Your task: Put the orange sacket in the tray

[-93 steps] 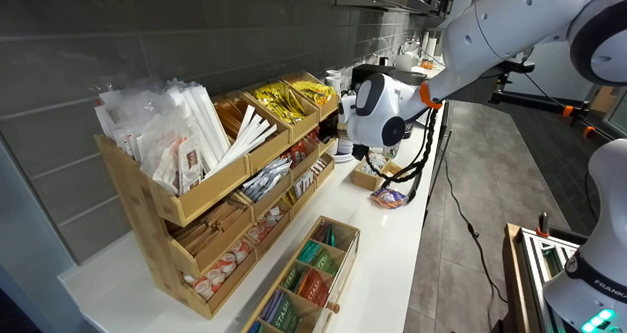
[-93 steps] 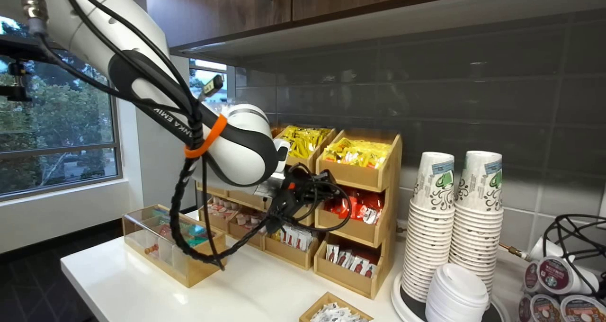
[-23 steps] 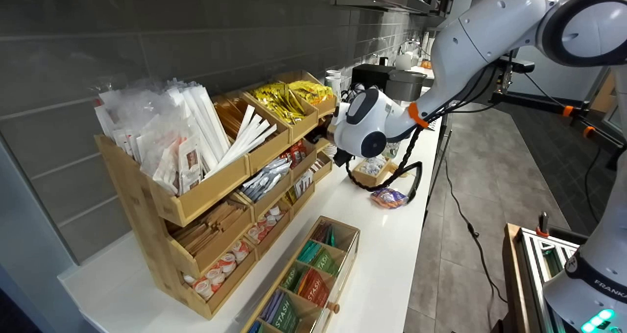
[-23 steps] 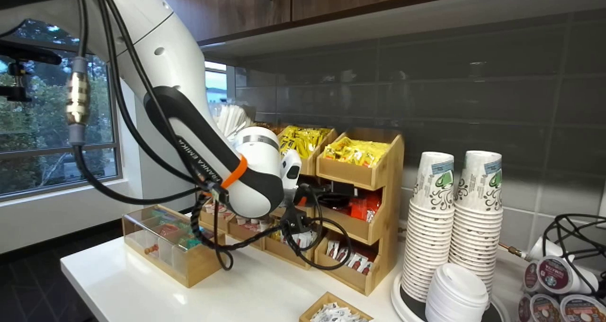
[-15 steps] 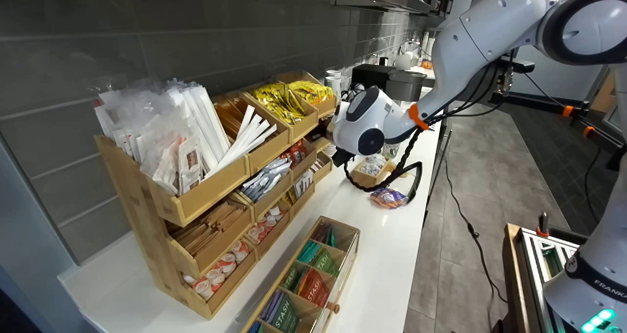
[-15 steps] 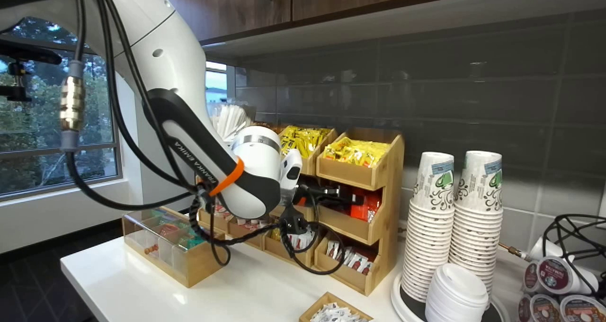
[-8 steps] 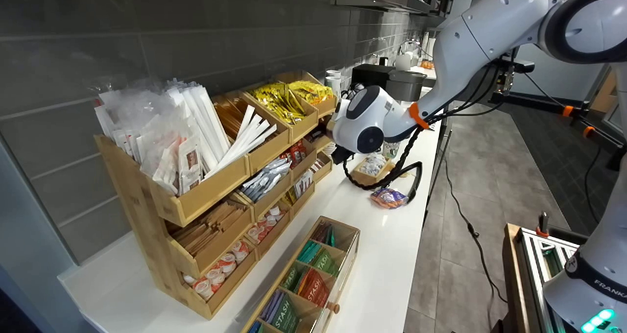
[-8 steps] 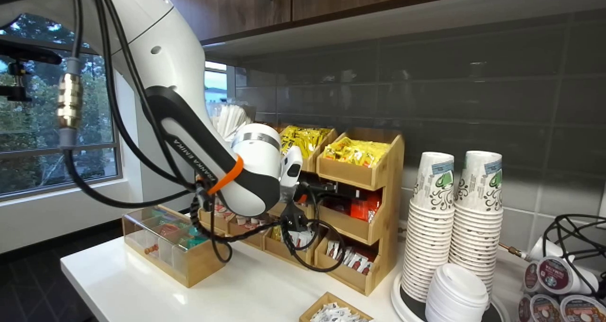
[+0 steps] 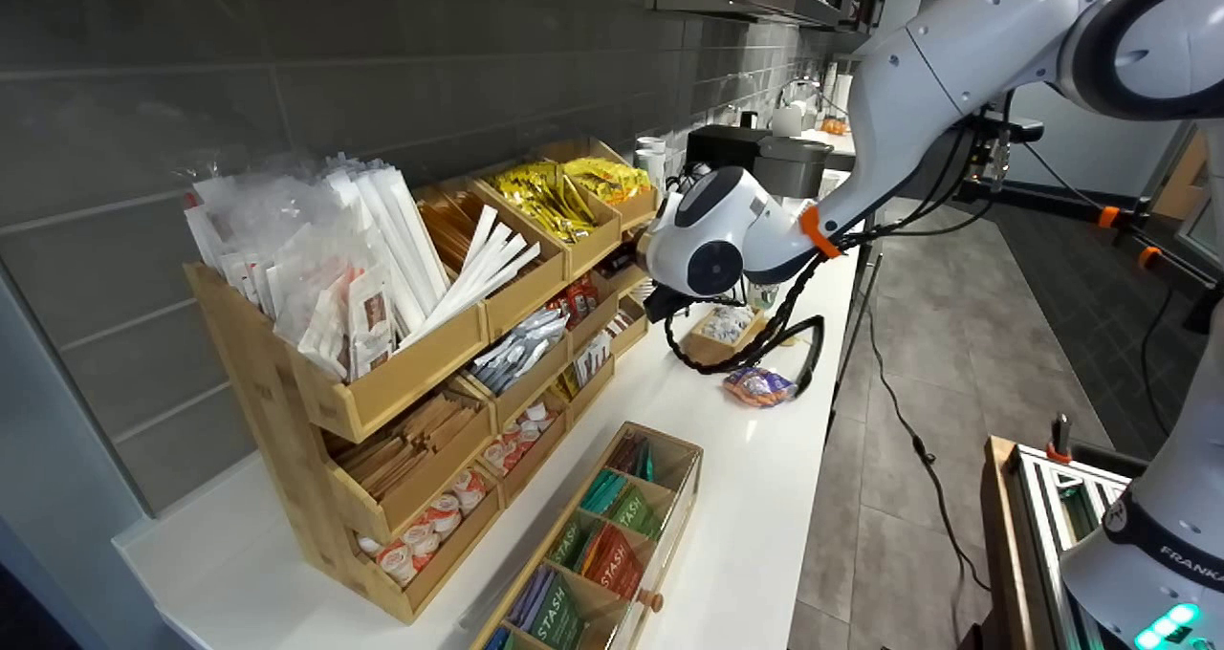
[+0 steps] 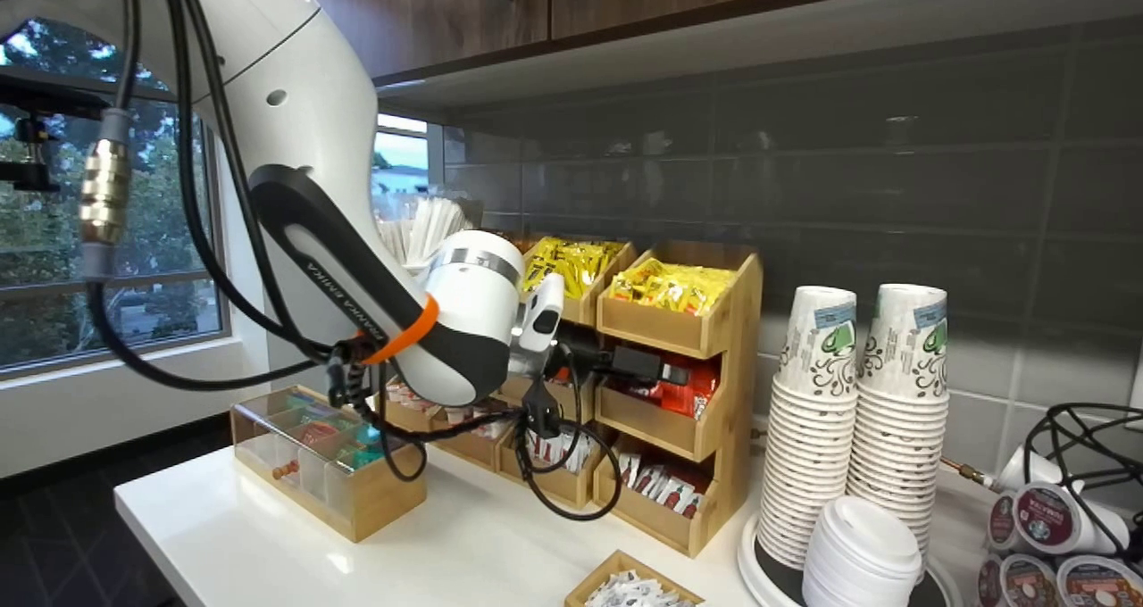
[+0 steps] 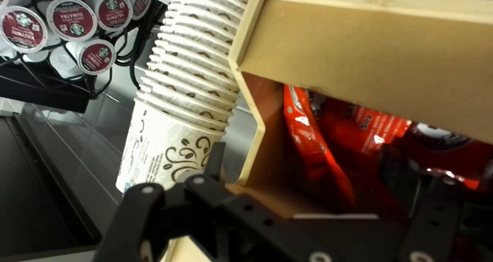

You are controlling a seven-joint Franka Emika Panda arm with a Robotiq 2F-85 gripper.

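Clearly spread apart at the gripper [image 11: 302,156], with the fingers [image 11: 215,160] at the mouth of the middle bin [image 11: 366,46], between its front edge and the upper bin [image 10: 656,323], and with an orange-red packet [image 11: 308,135] tilted inside by the side wall [image 11: 267,142], seen through the gap. Bordered past that wall by stacked paper cups [image 11: 192,81], and set above a white counter [image 9: 746,497] along grey tiles [image 9: 459,105], with the floor [image 9: 966,363] beyond its edge.

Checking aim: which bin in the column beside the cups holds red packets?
The middle bin holds red packets; the top bin, yellow packets; the bottom bin, white ones.
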